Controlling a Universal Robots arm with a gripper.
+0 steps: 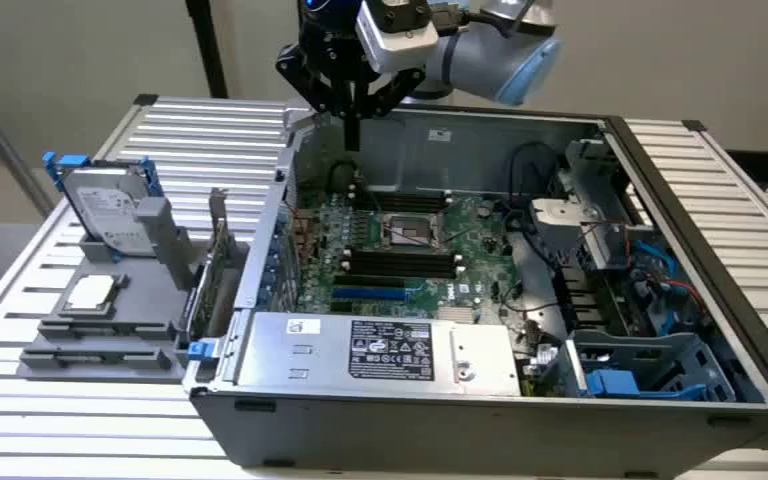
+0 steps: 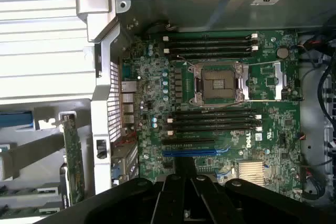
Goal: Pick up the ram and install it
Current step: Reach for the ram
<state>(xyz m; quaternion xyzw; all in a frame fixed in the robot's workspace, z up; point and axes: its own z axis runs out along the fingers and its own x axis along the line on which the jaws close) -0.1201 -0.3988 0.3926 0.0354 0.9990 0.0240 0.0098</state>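
Note:
My gripper (image 1: 352, 138) hangs above the back left corner of the open computer case (image 1: 704, 150), its fingers pressed together with nothing between them. In the wrist view the shut gripper (image 2: 185, 176) points down over the green motherboard (image 2: 273, 103). Black memory slots (image 2: 210, 45) run on one side of the open processor socket (image 2: 218, 83) and more slots (image 2: 212, 120) on the other; no green stick stands in any of them. The ram is in the grey fixture beside the case. A thin green expansion card (image 2: 73, 163) with a metal bracket (image 1: 219, 215) stands on edge just outside the case.
A grey fixture (image 1: 104, 340) at the exterior view's left holds a hard drive (image 1: 107, 212) and a small square silver chip (image 1: 92, 292). The power supply (image 1: 371, 350) fills the case's near side. Cables and a blue drive cage (image 1: 624, 375) crowd its right side.

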